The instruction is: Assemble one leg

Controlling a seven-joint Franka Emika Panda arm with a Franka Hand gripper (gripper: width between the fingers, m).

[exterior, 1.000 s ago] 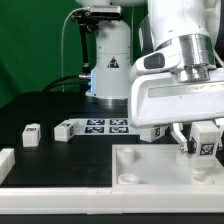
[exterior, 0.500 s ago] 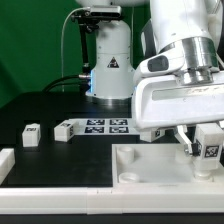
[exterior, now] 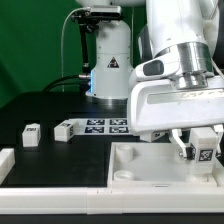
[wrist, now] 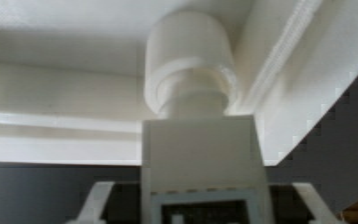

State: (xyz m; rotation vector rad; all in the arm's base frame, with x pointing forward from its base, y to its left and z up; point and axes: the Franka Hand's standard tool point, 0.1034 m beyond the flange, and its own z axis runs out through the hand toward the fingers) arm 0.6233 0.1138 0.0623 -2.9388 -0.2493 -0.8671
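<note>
My gripper (exterior: 201, 150) is shut on a leg (exterior: 205, 151), a chunky white peg with a square marker tag on its side. It holds the leg upright at the corner of the white tabletop (exterior: 150, 172) on the exterior view's right. In the wrist view the leg (wrist: 201, 140) runs out from between my fingers (wrist: 105, 203), and its rounded end meets the tabletop's corner (wrist: 87, 95) by the raised rim. Whether the end sits in a socket is hidden. Two more legs (exterior: 32, 134) (exterior: 65, 130) lie on the black table at the exterior view's left.
The marker board (exterior: 105, 125) lies behind the tabletop, in front of the arm's base (exterior: 108, 60). A white part (exterior: 5, 162) lies at the exterior view's left edge. The arm's large white hand covers much of the right side.
My gripper with the leg has lowered slightly over the tabletop's corner. The tabletop has shifted slightly to the left.
</note>
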